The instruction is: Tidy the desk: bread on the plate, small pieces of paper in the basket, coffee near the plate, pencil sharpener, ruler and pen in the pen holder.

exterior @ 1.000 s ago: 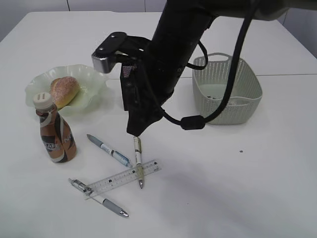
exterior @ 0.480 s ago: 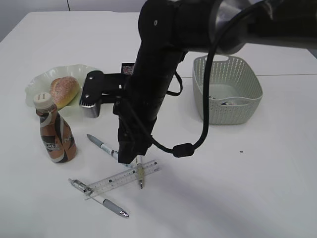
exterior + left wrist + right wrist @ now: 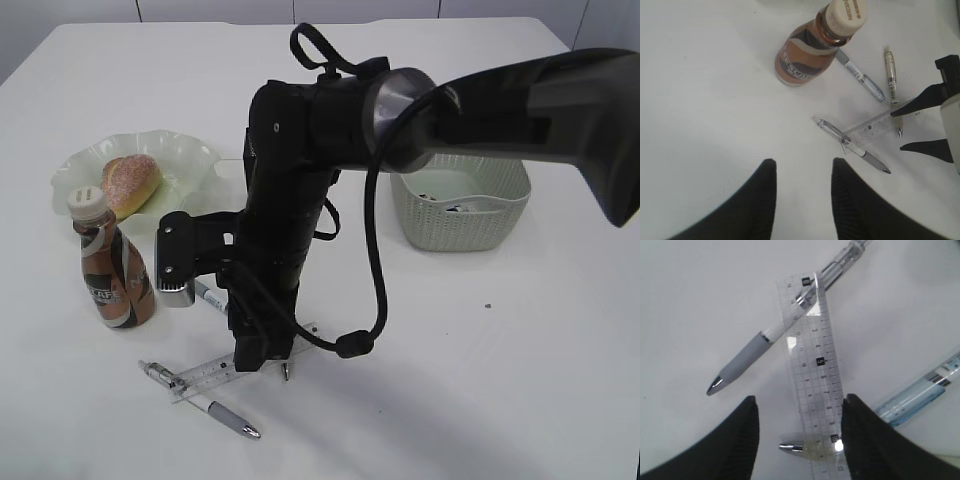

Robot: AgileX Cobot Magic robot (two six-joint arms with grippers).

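Right wrist view shows your right gripper (image 3: pixel 799 432) with fingers spread, straddling the ruler (image 3: pixel 812 380) lying across two pens on the surface; closing could catch a pen too. Left fingers gape, empty.

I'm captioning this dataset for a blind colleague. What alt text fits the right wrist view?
The right tool, fingers open, hovers over a clear ruler on a white table. The ruler lies across a grey-gripped pen and a second pen's tip; a blue pen lies to the right.
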